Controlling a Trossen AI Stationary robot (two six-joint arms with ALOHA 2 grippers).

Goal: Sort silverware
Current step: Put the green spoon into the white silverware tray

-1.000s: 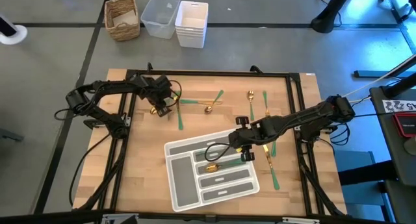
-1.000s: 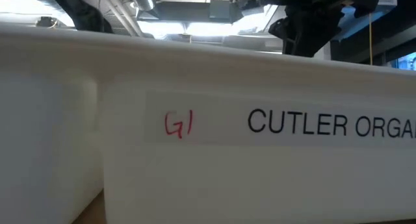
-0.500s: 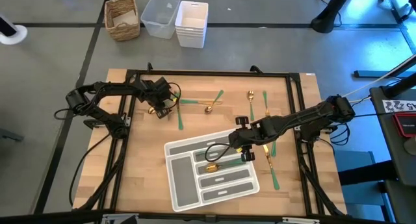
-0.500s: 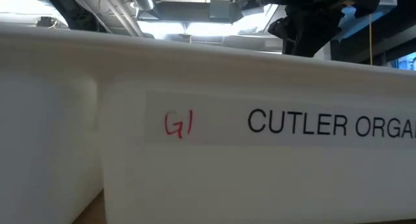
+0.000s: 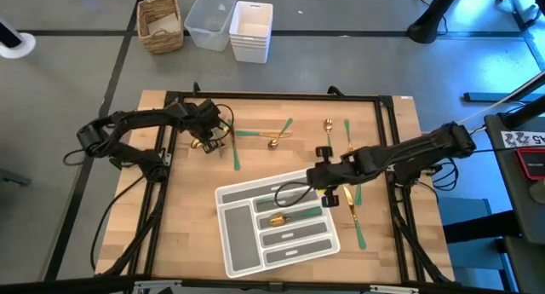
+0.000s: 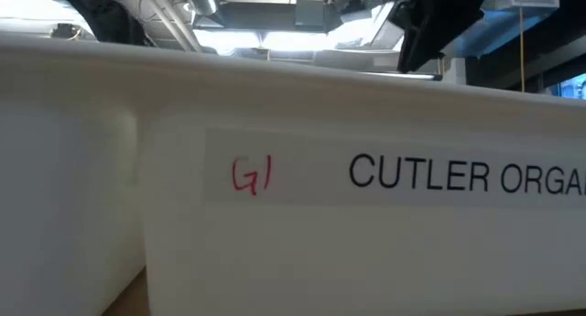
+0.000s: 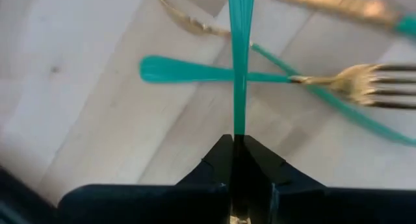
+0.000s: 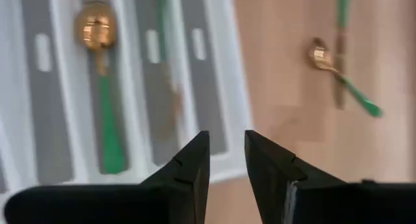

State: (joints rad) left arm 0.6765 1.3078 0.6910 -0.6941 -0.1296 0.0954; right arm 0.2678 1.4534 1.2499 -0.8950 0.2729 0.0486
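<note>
**Left arm clamped on a utensil handle, right arm open over the tray**

High view: left gripper [image 5: 207, 137] sits at the table's [image 5: 187, 234] back-left, among loose silverware [image 5: 274, 140]. More pieces lie scattered near the back centre and along the right side. Right gripper [image 5: 326, 185] hangs over the back edge of the grey tray [image 5: 234, 251], which lies skewed at front centre. A gold spoon [image 5: 288, 217] lies in a middle tray slot, another piece in the slot behind it.

Low view: the tray wall [image 6: 275, 243] fills nearly everything; two dark arms are visible above it, one at left, one at right.

Left wrist view: fingers [image 7: 214, 167] clenched on a slim green handle [image 7: 240, 62], which crosses over a fork [image 7: 260, 76] lying on the wood.

Right wrist view: fingers [image 8: 192, 165] parted, nothing between them. Tray below, spoon in one slot, a blurred piece, probably a knife, in the next. Another spoon [image 8: 341, 78] lies on bare table beside the tray.
</note>
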